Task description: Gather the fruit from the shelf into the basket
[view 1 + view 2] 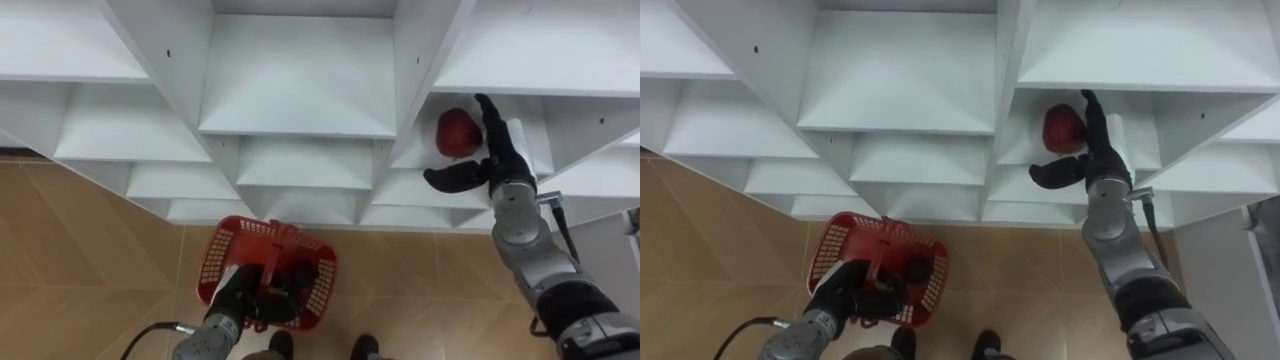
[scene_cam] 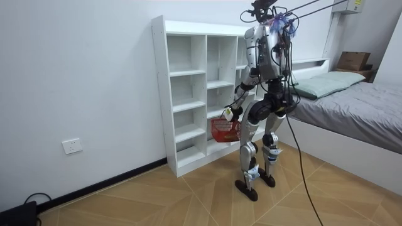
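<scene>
Left eye view is showing a round red fruit (image 1: pixel 457 132) sitting in a closet (image 1: pixel 300 90) cubby, just left of the right hand (image 1: pixel 498 158), which is reaching in wide open and holding nothing. Far below that hand, the left hand (image 1: pixel 240 295) is gripping a red basket (image 1: pixel 215 262) by its handle. The robot seems to be starting the grab: next the fingers need to be closing round the fruit.

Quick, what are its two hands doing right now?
Left hand: shut on the red basket, at its handle.
Right hand: open, fingers straight beside the red fruit.
</scene>
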Tool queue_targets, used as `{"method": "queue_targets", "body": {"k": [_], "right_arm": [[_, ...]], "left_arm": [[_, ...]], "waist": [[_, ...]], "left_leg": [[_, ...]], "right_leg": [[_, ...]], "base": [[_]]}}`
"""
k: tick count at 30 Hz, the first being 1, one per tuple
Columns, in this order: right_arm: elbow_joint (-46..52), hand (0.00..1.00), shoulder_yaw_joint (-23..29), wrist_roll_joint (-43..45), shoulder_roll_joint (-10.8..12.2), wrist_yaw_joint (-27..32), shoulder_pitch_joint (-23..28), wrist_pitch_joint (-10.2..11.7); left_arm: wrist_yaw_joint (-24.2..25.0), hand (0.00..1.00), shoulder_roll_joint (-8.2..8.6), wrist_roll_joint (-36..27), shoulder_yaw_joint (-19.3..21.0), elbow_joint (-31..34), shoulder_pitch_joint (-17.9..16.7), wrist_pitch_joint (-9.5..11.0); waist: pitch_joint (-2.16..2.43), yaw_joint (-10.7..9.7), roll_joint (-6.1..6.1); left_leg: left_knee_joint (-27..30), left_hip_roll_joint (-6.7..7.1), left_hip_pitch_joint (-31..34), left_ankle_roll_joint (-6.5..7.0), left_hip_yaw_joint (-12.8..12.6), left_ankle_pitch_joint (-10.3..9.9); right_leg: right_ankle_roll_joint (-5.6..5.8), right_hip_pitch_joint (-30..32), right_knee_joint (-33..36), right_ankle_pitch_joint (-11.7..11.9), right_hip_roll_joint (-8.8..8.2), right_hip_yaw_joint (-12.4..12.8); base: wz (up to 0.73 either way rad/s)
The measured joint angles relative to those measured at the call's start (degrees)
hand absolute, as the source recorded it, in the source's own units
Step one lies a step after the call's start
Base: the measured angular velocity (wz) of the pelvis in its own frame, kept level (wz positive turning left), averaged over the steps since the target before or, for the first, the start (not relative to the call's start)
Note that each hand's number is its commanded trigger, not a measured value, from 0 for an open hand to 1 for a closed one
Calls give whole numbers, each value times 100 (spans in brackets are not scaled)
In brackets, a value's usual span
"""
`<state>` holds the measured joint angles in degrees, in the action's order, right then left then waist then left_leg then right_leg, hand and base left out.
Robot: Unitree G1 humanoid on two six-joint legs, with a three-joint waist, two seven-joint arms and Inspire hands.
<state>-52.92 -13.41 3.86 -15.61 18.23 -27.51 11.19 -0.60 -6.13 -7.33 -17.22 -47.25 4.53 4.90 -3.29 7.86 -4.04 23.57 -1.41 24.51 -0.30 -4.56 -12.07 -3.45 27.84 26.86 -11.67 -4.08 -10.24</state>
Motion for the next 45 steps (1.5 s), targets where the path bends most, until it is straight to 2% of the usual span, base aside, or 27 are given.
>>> {"method": "queue_targets", "body": {"k": [1,2,3,4,13,25,28,34,45], "right_arm": [[0,4,0,1,0,-4,0,2],[0,48,-1,1,0,-6,0,1],[0,76,0,0,0,-9,-1,0],[0,100,1,1,1,-14,-1,-1],[-3,100,341,-7,-30,54,-68,-68],[-20,100,339,-471,83,-16,-62,-129],[-19,100,336,-653,85,-35,-62,-129],[-18,100,337,-917,159,-93,-60,-106],[-27,100,341,-1133,179,-248,-42,-80]], "left_arm": [[0,100,-1,0,0,0,14,0],[0,100,-1,0,0,0,24,0],[0,100,-1,0,0,0,54,0],[1,100,-1,2,1,-1,85,0],[11,100,-3,7,0,-5,122,-3],[5,100,13,6,-4,-78,122,-99],[-6,100,-10,2,-113,-77,127,-110],[-13,100,-8,1,-178,-85,151,-110],[-26,100,75,-1,-214,-113,199,-109]], "waist": [[1,-4,-1],[1,-4,-2],[1,-3,-2],[2,-5,-2],[8,-35,-10],[9,-49,-7],[10,-50,-6],[16,-140,9],[51,-147,93]], "left_leg": [[0,0,1,0,0,0],[0,0,1,0,0,0],[0,0,1,0,0,0],[1,3,1,0,8,0],[6,1,-8,0,28,0],[5,4,-7,-2,16,3],[6,5,-7,-1,14,4],[6,5,-7,-1,13,4],[6,0,-27,-1,-11,4]], "right_leg": [[0,1,0,0,0,-1],[0,1,0,0,0,-1],[0,1,1,0,0,-1],[0,1,1,1,0,-4],[-2,-12,-1,5,9,-7],[0,-15,-9,10,7,-11],[0,-14,-9,10,7,-8],[0,-14,-9,10,7,-6],[2,-13,6,16,8,22]], "base": [[0],[0],[0],[0],[0],[0],[0],[0],[0]]}}
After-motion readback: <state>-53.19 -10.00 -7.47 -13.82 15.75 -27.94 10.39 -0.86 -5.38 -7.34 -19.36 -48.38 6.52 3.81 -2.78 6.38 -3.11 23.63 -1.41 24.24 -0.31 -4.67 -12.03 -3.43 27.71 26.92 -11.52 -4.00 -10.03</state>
